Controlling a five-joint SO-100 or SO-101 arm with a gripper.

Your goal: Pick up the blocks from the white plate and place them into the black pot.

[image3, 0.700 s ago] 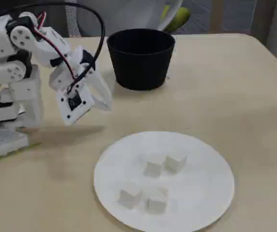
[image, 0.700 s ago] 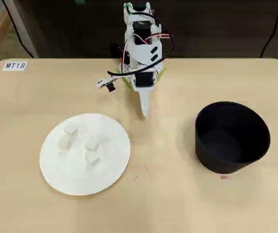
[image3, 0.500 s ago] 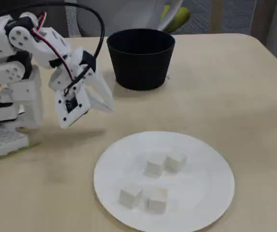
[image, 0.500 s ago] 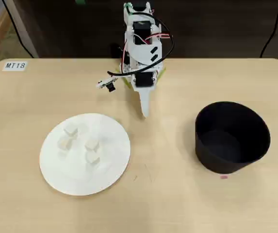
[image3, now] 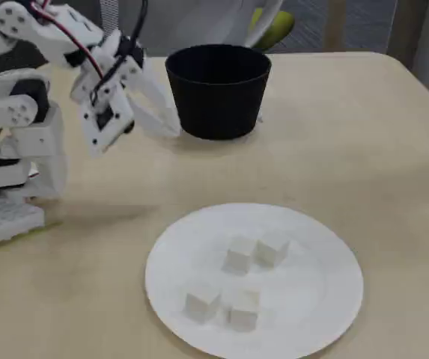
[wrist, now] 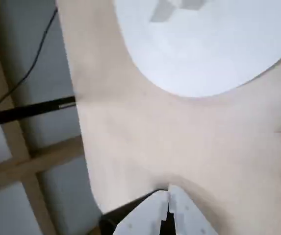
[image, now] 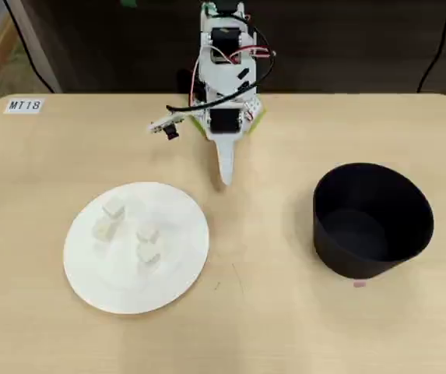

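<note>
Several small off-white blocks (image: 146,253) lie on the white plate (image: 174,216) at the left of the overhead view. In the fixed view the blocks (image3: 239,254) sit on the plate (image3: 311,299) in two pairs. The black pot (image: 347,261) stands at the right, and it looks empty. In the fixed view the pot (image3: 218,105) is at the back. My gripper (image: 224,176) is shut and empty, hovering above the table between plate and pot, near the arm's base. It also shows in the fixed view (image3: 171,128) and in the wrist view (wrist: 168,196), where the plate (wrist: 214,54) lies ahead.
The arm's white base (image3: 8,217) stands at the table's back edge in the overhead view. A label reading MT18 (image: 25,105) lies at the back left corner. The table edge (wrist: 81,147) runs along the left of the wrist view.
</note>
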